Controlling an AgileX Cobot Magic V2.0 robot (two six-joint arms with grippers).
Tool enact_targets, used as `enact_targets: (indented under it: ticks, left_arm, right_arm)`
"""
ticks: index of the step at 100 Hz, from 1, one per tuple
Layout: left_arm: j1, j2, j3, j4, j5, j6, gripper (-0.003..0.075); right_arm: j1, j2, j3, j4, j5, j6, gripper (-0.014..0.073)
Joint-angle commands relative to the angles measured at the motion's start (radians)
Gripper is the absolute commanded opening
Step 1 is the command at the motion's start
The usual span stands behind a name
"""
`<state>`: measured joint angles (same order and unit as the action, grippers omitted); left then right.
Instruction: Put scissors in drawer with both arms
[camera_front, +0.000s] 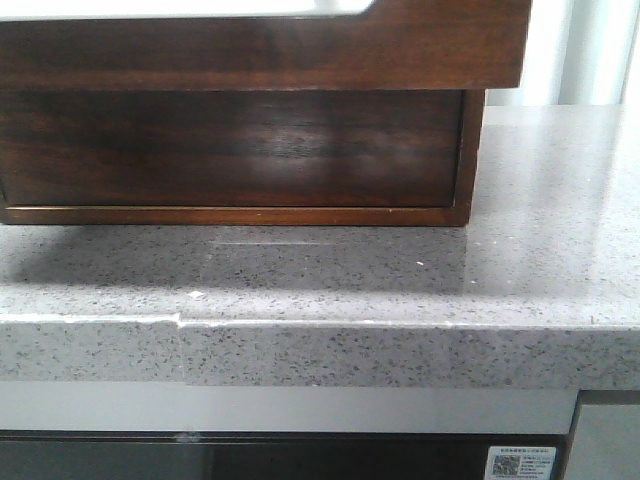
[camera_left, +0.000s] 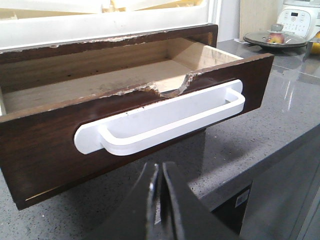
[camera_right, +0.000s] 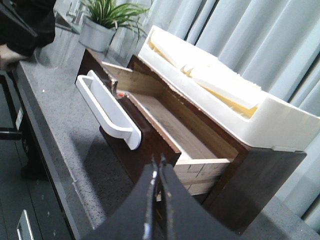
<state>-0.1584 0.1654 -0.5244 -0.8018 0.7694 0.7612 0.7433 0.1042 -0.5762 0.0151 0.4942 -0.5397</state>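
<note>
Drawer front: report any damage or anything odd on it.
The drawer stands pulled open, and its front's top edge is chipped and ragged, with a jagged notch broken out just above the white handle. Pale raw wood shows there. No scissors are visible.

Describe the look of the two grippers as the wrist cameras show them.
The left gripper has two glossy black, smooth fingers that taper to narrow tips, with pale reflections along their inner edges. The right gripper looks the same: black, glossy, tapered. No cables, markings or labels show on either.

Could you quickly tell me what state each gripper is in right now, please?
Left gripper: closed, holding nothing, in front of the open drawer.
Right gripper: closed, holding nothing.
</note>
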Motion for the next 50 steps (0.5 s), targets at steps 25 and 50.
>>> enact_targets:
  ticks: [25, 50]
  left_arm:
    - [-0.005, 0.011, -0.031, -0.045, -0.063, -0.002, -0.0019]
    - [0.005, 0.005, -0.023, -0.035, -0.063, -0.002, -0.0019]
  right_arm:
    - [-0.004, 0.011, -0.021, 0.005, -0.074, 0.001, -0.0007]
    - [-0.004, 0.011, -0.021, 0.005, -0.074, 0.001, -0.0007]
